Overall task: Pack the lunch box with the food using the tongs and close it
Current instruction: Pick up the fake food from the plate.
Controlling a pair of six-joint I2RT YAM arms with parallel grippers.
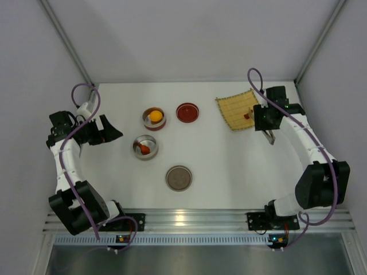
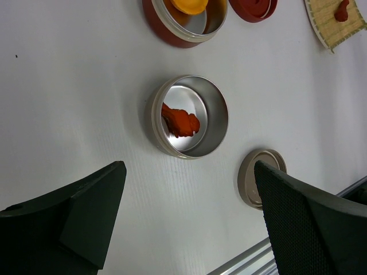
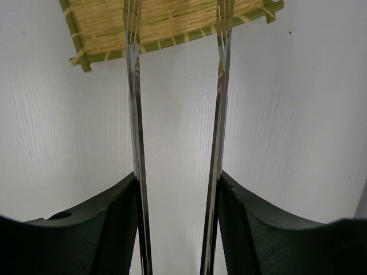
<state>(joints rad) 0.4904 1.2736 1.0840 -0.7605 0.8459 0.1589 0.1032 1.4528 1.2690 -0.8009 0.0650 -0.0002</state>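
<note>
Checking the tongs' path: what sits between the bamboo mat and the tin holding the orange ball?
Only the red lid, plain in the top view.

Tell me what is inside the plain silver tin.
One red-brown lump lies in the tin. In the left wrist view, its wall hides a strip of floor.

- The left arm (image 1: 59, 165): white tubes, black joints, purple cable looping at 12 o'clock.
- The right arm (image 1: 304, 143): same colours.
- Black, bumpy jaws.
</note>
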